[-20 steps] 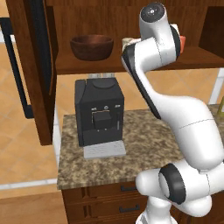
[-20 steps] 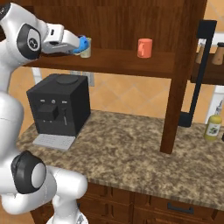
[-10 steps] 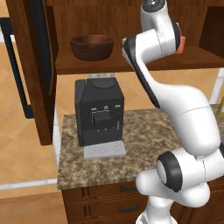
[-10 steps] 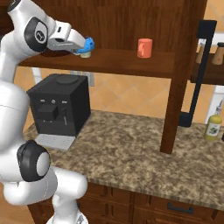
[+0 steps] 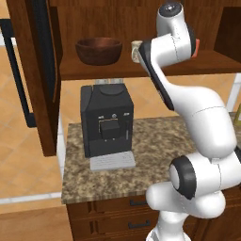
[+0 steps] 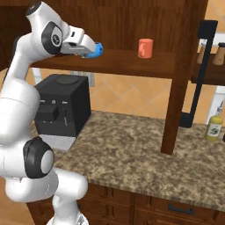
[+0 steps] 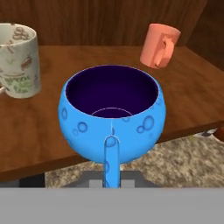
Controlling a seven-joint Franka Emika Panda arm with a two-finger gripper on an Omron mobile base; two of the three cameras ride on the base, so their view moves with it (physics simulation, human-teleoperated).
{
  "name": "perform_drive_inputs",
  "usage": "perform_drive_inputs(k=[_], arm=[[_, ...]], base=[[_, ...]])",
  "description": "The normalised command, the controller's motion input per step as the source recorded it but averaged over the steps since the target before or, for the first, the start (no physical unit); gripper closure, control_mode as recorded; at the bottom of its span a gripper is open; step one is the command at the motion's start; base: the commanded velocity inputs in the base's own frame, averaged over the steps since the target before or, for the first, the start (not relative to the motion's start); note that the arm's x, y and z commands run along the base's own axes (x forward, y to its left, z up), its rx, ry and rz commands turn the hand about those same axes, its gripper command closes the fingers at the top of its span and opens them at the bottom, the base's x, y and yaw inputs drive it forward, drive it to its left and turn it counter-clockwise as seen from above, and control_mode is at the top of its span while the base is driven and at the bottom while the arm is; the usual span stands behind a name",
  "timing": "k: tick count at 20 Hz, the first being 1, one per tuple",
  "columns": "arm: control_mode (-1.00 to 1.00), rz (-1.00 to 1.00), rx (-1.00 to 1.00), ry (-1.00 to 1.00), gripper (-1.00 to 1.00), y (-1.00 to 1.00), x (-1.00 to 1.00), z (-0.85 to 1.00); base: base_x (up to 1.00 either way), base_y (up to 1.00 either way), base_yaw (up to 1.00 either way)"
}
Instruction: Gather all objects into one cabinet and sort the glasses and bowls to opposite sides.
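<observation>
- Looking at your biggest thing first, the cabinet (image 5: 42,75) is dark reddish-brown wood with its door swung open at the left, and its shelf (image 6: 132,63) runs across above the granite surface (image 6: 132,149).
- Below the shelf you have a black coffee machine (image 5: 106,122) standing on that surface, near its left end.
- Your arm (image 5: 188,108) rises from the base and bends up to shelf height, with the hand at the front edge of the shelf.
- On the left part of the shelf sits the wooden bowl (image 5: 99,49), upright and well apart from the cups.
- Your tool (image 6: 90,48) is clamped on the blue mug (image 7: 111,116); the hand view shows one finger (image 7: 110,162) pressed against the near outer wall, the mug upright with its dark purple inside showing.
- You hold that blue mug at the shelf's front edge; you cannot tell whether its base touches the wood.
- Just beyond it to the left in the hand view stands the cream mug (image 7: 17,61), upright on the shelf.
- Farther right on the shelf you see the coral cup (image 6: 145,48), upright, apart from the two mugs.
- At the far right, a yellow-green bottle (image 6: 213,126) stands by the wall.
</observation>
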Motion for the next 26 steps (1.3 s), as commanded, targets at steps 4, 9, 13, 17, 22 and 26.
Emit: perform_drive_inputs(k=[4, 9, 13, 17, 22, 26], arm=[[-1.0, 0.0, 0.01, 0.0, 1.0, -0.2, 0.36, -0.28], [-1.0, 0.0, 0.02, 0.0, 1.0, -0.21, 0.36, -0.07], [-1.0, 0.0, 0.03, 0.0, 1.0, -0.09, 0.15, 0.0], [-1.0, 0.0, 0.04, 0.0, 1.0, -0.06, 0.14, -0.03], [-1.0, 0.0, 0.05, 0.0, 1.0, -0.1, 0.26, -0.14], [-1.0, 0.0, 0.03, 0.0, 1.0, -0.17, 0.4, -0.34]], base=[[0.0, 0.0, 0.0], [0.0, 0.0, 0.0], [0.0, 0.0, 0.0], [0.0, 0.0, 0.0], [0.0, 0.0, 0.0], [0.0, 0.0, 0.0]])
